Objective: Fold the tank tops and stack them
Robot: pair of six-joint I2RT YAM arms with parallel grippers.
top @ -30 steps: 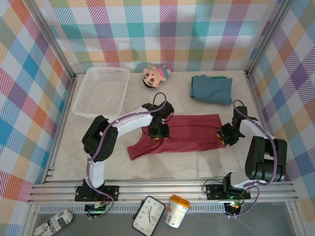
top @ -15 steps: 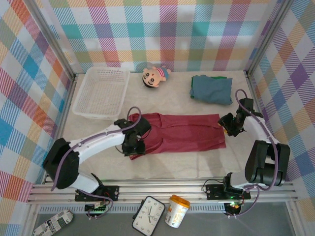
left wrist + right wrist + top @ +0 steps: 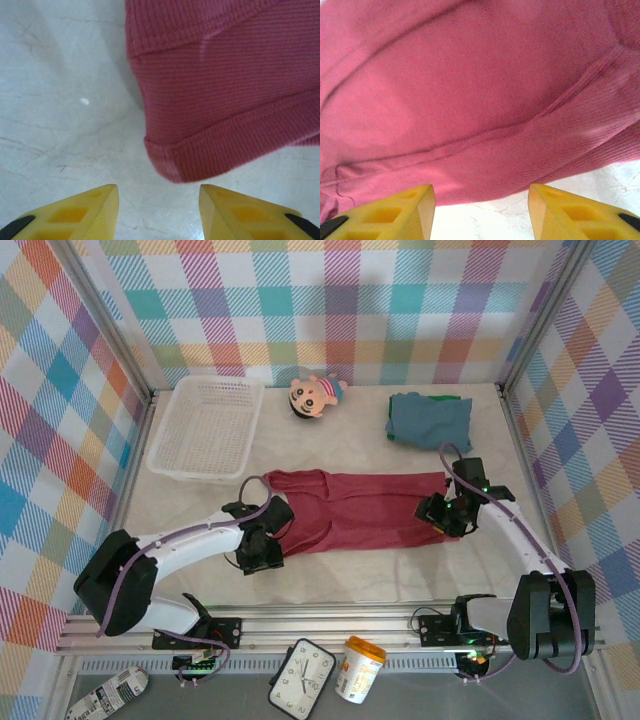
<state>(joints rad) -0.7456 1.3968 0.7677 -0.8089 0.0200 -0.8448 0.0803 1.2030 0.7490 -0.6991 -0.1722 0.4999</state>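
My left claw hangs low near the near-left part of the pale surface. Its yellow fingertips are spread, with bare surface between them and nothing pinched. Just ahead of them lies the rounded, hemmed corner of the dark red ribbed cloth tank top, close to the tips but apart from them.

My right claw sits over the opposite end of that same top, toward the right edge. Its two fingertips are also spread and grip nothing. From my right wrist I see the top's seamed edge running across just beyond the tips, with a strip of surface below it.

The red top lies flat and stretched lengthways across the middle of the surface between my two claws. Toward the far-right corner a dusty blue-grey cloth tank top lies folded, with bright green cloth peeking out at its far side. The white plastic mesh basket stands by the far-left corner, and the small big-headed doll lies at the far edge.
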